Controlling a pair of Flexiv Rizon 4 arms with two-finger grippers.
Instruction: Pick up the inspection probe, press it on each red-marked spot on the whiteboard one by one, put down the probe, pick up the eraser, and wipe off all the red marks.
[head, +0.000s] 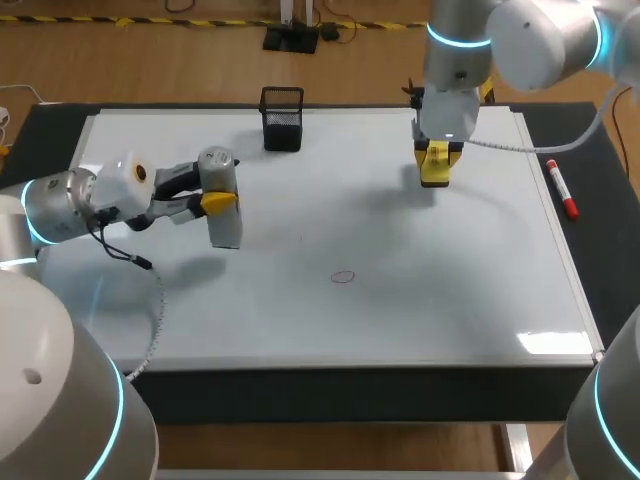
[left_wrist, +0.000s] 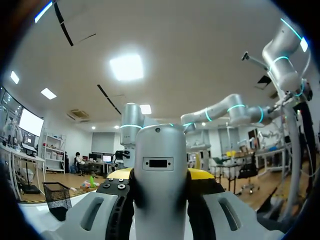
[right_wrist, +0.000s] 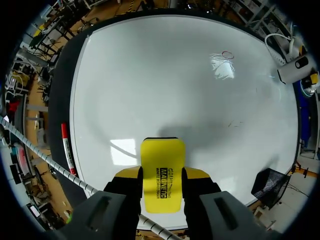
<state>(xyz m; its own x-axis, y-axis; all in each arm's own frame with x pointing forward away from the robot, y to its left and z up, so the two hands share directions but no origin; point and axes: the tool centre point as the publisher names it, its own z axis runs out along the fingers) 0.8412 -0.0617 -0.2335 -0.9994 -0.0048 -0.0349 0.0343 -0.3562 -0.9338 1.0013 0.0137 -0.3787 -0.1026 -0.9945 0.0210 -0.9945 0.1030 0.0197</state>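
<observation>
Gripping probe (left_wrist: 160, 150), eraser (right_wrist: 162, 162); both seemingly aloft

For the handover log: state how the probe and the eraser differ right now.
The probe is silver-grey and rounded; the eraser is a flat yellow block. The probe sits in the left gripper, the eraser in the right gripper. Both are clamped between fingers over the whiteboard.

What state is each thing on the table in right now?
Left claw: shut on the probe.
Right claw: shut on the eraser.
Probe: held above the whiteboard.
Eraser: held above the whiteboard.
Red mark: one faint ring, unwiped.
Marker: lying flat beside the whiteboard.
Mesh holder: upright.
</observation>
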